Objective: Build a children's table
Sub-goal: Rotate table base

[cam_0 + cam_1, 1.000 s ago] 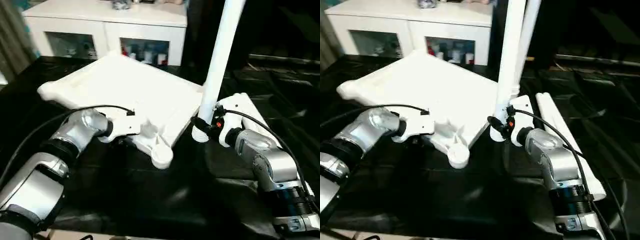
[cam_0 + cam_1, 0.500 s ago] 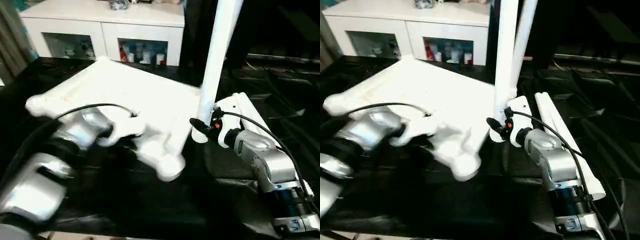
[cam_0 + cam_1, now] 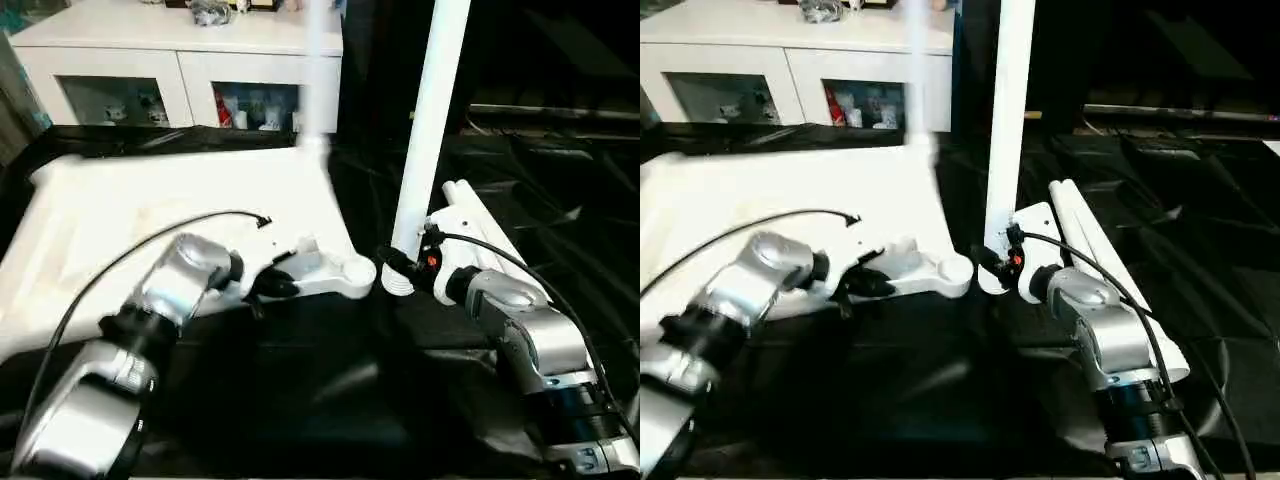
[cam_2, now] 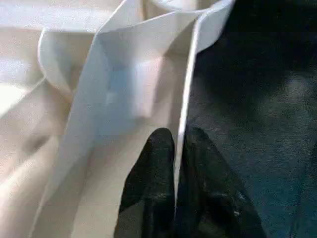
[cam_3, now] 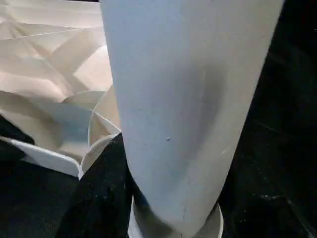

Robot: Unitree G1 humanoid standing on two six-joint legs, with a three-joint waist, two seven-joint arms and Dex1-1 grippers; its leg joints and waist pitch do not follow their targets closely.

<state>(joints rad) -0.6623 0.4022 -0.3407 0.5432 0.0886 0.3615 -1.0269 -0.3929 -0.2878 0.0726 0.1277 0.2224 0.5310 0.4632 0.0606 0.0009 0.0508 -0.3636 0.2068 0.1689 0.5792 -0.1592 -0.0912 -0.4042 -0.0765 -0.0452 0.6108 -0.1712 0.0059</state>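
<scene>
Early stage, judging by how things lie: no leg seated in the near corner socket yet, most of the build left.

Nearest, at about 7 o'clock in the head view, the left gripper point(image 3: 272, 287) has its black fingers point(image 4: 151, 198) pinched narrow on a thin rib wall at the edge of the all-white plastic rectangular table top point(image 3: 120, 215), one finger each side of the rib. The top lies on the black-covered desk point(image 3: 330, 400), spreading toward 9–10 o'clock; ribbed underside faces up in the left wrist view. Its rounded corner socket point(image 3: 352, 276) sits at picture centre, pointing toward 3 o'clock, just beside the held leg's base but not over it.

At about 4 o'clock, the right gripper point(image 3: 395, 265) clamps the foot of a long tapered round white leg point(image 3: 428, 130). Leg stands near upright, long axis running 6 to 12 o'clock, thick ringed end down near the desk, upper end out of frame.

Behind the right gripper, toward 2 o'clock, spare white legs point(image 3: 1095, 250) lie flat on the desk, long axis roughly 11 to 5 o'clock.

A blurred white upright shape point(image 3: 318, 75) rises at the top's far corner, around 12 o'clock; possibly a fitted leg, cannot tell.

Farthest, at 11 o'clock, white glass-door cabinet point(image 3: 180, 60).

Left: align leg end with socket, push in, repeat for the other corners.
</scene>
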